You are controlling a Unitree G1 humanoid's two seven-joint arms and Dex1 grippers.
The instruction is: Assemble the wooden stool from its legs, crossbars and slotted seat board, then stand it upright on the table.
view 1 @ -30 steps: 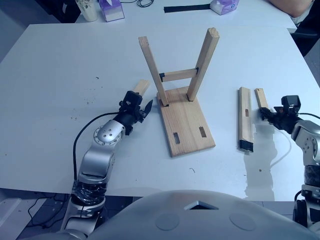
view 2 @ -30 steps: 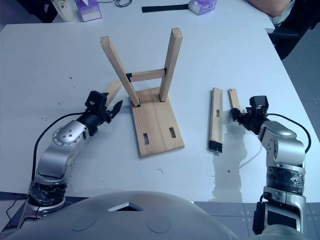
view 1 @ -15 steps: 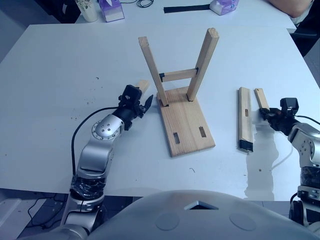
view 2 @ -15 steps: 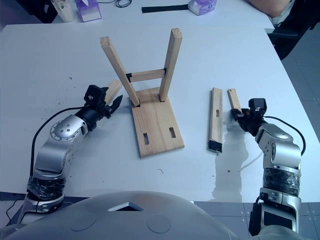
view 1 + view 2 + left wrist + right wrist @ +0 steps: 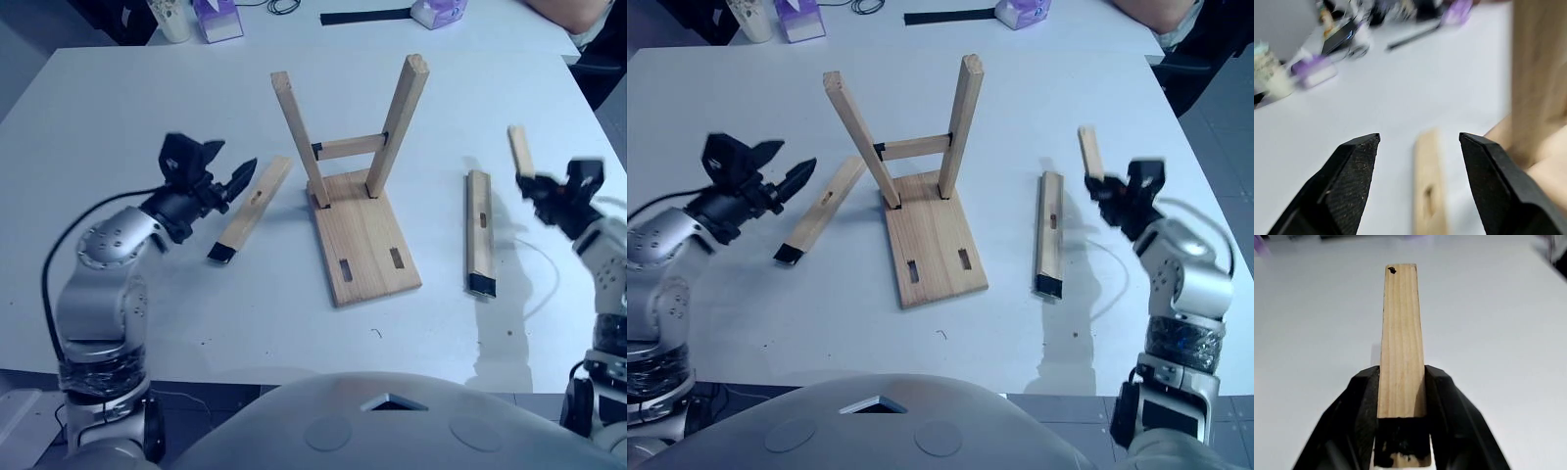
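Centre of the counter [image 5: 118,108]: our one slotted seat board [image 5: 367,245], stiff and light, we judge. Four legs: two standing legs [image 5: 397,127] slotted in it, a left loose leg [image 5: 253,206] and right loose leg [image 5: 478,233] toward those edges, best gripped mid-length. Two crossbars: the fitted crossbar [image 5: 351,147] between the uprights, the second crossbar [image 5: 1400,323] clamped in the jaws of the right gripper [image 5: 1401,377]; the left gripper [image 5: 230,162] jaws gape empty.

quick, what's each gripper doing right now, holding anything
Left gripper: open, holding nothing, facing the loose leg.
Right gripper: shut on the short crossbar.
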